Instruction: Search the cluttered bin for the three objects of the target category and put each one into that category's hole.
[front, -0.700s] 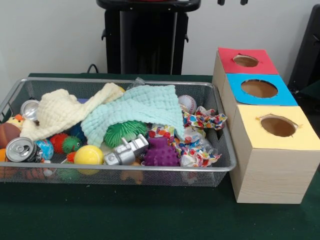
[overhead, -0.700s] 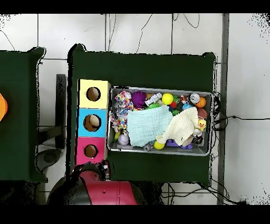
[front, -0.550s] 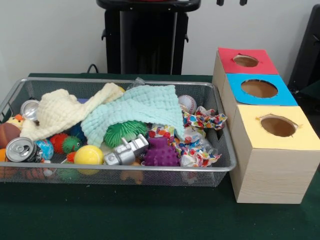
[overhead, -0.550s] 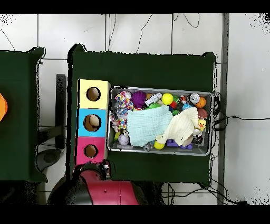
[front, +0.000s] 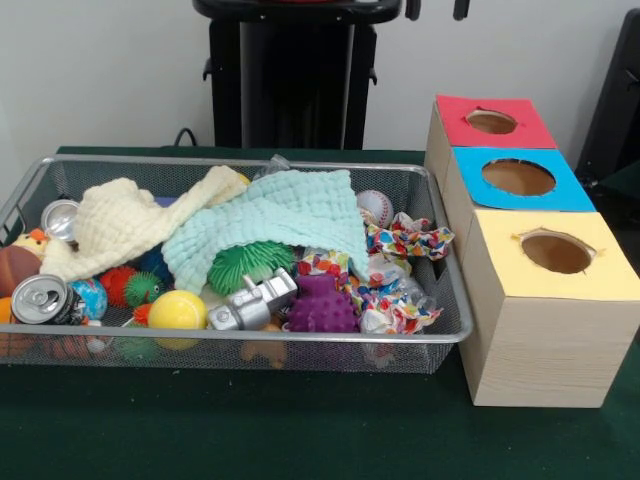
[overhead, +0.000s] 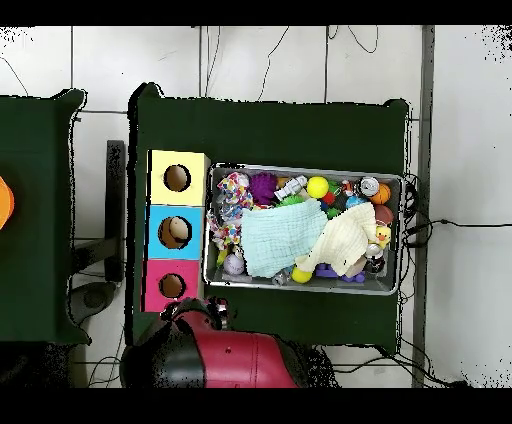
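The cluttered bin (front: 250, 336), a silver wire-mesh basket, stands on the green table and is full of toys. A mint cloth (front: 270, 220) and a pale yellow cloth (front: 125, 225) cover much of it. On top or beside them lie a baseball (front: 374, 206), a yellow ball (front: 177, 310), a purple spiky ball (front: 322, 305), a green spiky ball (front: 250, 266), a silver toy (front: 255, 302) and a can (front: 40, 298). My gripper (front: 436, 8) shows only its two tips at the top edge, apart and empty, above and behind the red box (front: 490, 120). The bin also shows in the overhead view (overhead: 300, 286).
Three wooden boxes with round holes stand in a row beside the bin: red, blue (front: 518, 178) and yellow (front: 555, 252). Colourful patterned fabric pieces (front: 405, 240) lie at the bin's box end. The red arm (overhead: 225, 355) sits at the overhead view's bottom, near the red box (overhead: 172, 286).
The gripper tips have shifted left along the top edge of the front view. In the overhead view the arm has swung right. The bin's contents have not moved.
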